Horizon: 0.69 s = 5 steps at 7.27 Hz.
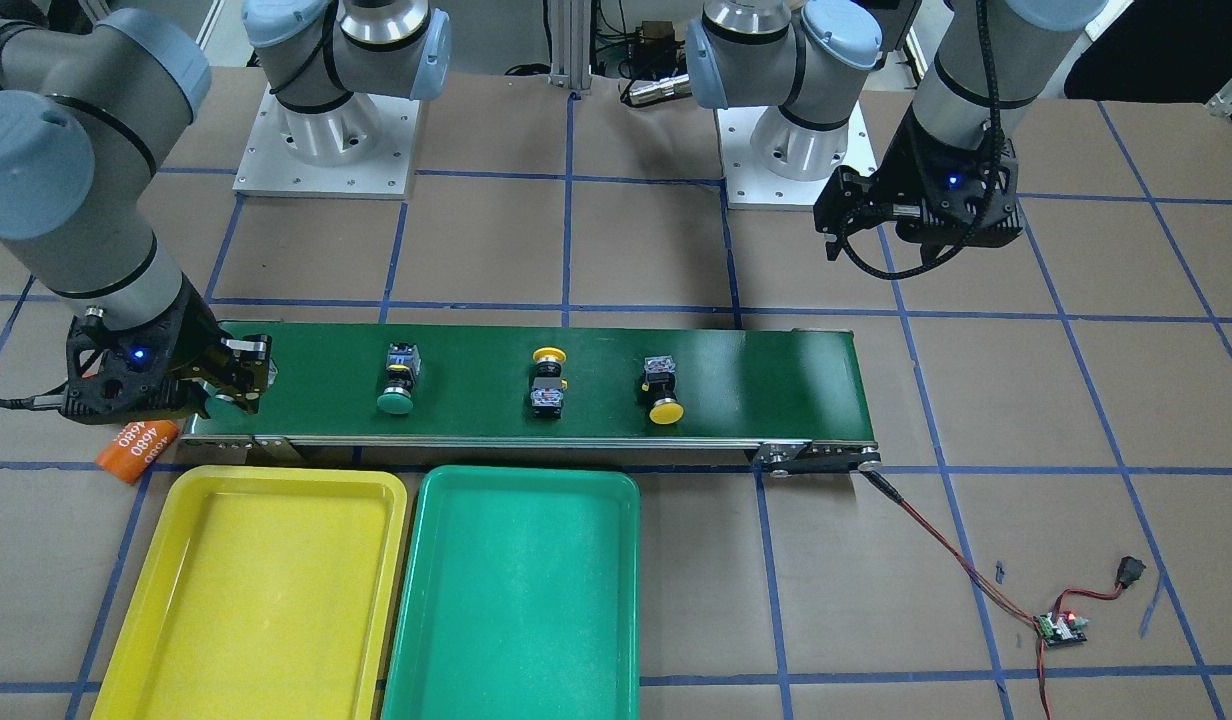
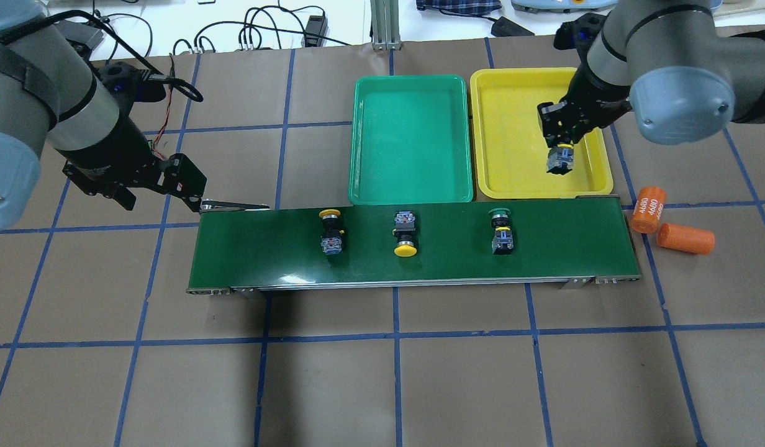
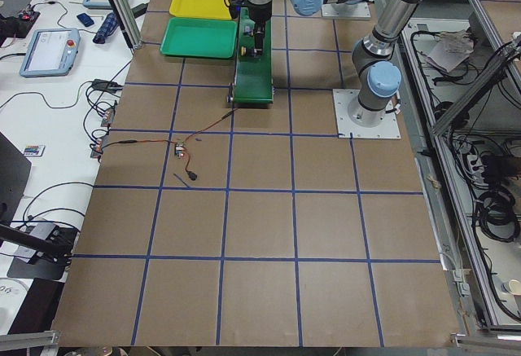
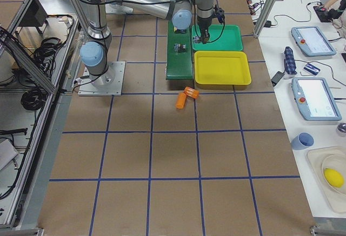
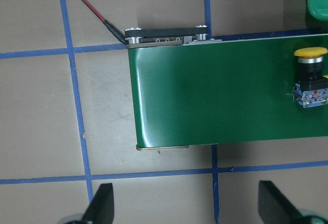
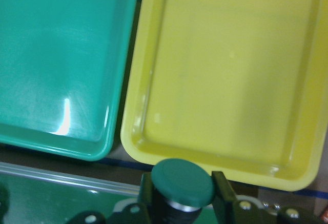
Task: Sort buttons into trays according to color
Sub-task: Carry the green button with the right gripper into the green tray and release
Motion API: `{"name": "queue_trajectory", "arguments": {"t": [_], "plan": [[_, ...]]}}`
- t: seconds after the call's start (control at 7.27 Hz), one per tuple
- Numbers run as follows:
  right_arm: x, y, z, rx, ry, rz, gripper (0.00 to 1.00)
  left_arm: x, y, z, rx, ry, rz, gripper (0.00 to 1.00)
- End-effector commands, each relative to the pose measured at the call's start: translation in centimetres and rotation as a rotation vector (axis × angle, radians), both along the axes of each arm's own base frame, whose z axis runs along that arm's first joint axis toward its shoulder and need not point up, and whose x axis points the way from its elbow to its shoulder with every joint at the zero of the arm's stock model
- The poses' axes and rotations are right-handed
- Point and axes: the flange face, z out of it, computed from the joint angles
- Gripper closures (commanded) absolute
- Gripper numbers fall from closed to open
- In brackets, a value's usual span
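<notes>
A green-capped button (image 6: 183,182) is held up in my right gripper (image 6: 183,196), shut on its black body, above the belt's right end and the near rim of the yellow tray (image 2: 519,180). The green tray (image 2: 410,139) lies beside the yellow one. Both trays hold nothing. Three buttons lie on the belt: a yellow-capped one (image 2: 330,230), another yellow-capped one (image 2: 405,237) and a green-capped one (image 2: 501,231). My left gripper (image 5: 184,208) hangs open over the belt's left end, nothing between its fingers (image 5: 102,206).
The long dark-green conveyor belt (image 2: 277,248) runs across the table in front of the trays. Two orange cylinders (image 2: 648,209) (image 2: 685,239) lie off its right end. A small controller board (image 1: 1064,627) with red wires sits beyond its left end.
</notes>
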Motion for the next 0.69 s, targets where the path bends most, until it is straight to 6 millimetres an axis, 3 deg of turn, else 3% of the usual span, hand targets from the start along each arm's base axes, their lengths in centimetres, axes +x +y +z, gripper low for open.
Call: {"name": "queue_trajectory", "arguments": {"t": [0.0,0.14,0.28,0.55], "plan": [[8.2,-4.0,-1.9,-0.030,-0.021,0.021,1.00,-0.4,0.8,1.0,-0.020,0.002,0.001,0.00],[11.4,-5.8,-3.3,-0.023,-0.031,0.009,1.00,-0.7,0.9,1.2,-0.028,0.003,-0.003,0.00],[12.9,-7.3,-4.8,-0.026,-0.037,0.018,1.00,-0.7,1.2,1.5,-0.031,0.002,-0.005,0.00],[13.6,-9.8,-8.1,-0.048,-0.048,0.021,1.00,-0.9,2.3,2.9,-0.055,-0.003,-0.003,0.00]]}}
